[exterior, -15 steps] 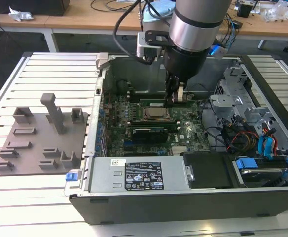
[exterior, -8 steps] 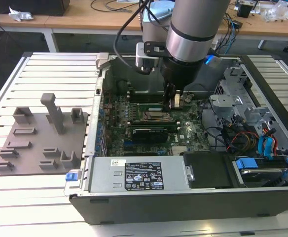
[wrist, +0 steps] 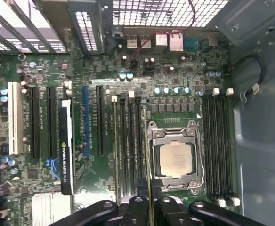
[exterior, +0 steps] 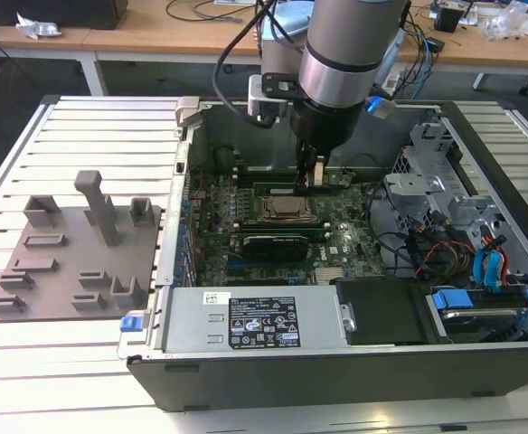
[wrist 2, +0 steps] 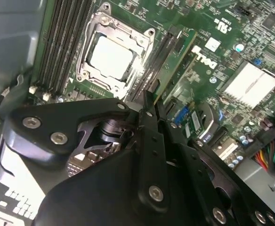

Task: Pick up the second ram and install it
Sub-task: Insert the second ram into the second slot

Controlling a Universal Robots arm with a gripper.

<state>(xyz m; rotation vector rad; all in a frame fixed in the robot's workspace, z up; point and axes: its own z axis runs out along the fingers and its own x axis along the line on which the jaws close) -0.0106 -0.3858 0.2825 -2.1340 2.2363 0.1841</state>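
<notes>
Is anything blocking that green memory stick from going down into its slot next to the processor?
Nothing visible does. In the second wrist view the gripper is shut on the second ram, which stands edge-on at the memory slots beside the processor socket. No cable or card crosses those slots there. How deep it sits cannot be told.

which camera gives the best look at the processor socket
The first wrist view: the processor socket faces the camera squarely, unobstructed. The second wrist view shows it whole but at a slant. In the exterior view it is in plain sight but small.
</notes>
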